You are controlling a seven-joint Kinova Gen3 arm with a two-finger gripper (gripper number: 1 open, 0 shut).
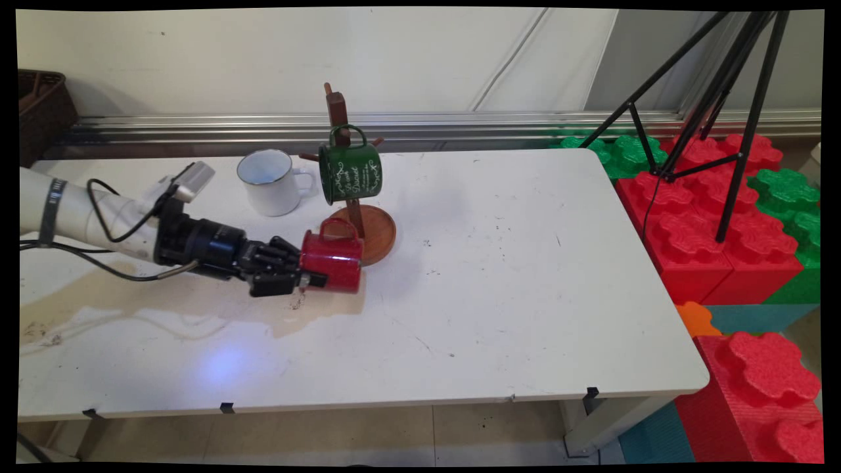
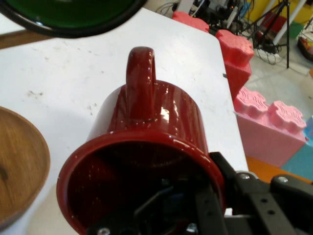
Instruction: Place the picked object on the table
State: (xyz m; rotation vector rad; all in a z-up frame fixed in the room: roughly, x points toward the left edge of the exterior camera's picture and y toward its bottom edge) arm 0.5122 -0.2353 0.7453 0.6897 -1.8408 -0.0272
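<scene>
The fingers (image 1: 309,279) are clamped on the rim of the red mug (image 1: 334,261), one inside and one outside, holding it sideways just beside the rack's base (image 1: 378,230) under the green mug (image 1: 350,172), so a swing could knock either

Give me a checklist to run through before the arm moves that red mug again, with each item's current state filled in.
1. Grip on the red mug: the gripper has one finger inside the rim and one outside, closed on the wall. Ok.
2. Mug orientation: on its side, handle pointing up, opening toward the hand. Ok.
3. Clearance to the wooden stand: the mug is right against its round base; whether they touch, cannot tell.
4. Green mug: hanging on a peg, directly above the red mug's handle. Not ok for a straight lift.
5. White mug: upright behind the arm, apart from it. Ok.
6. Table: a brownish shadow spreads under the gripper. Ok.
</scene>
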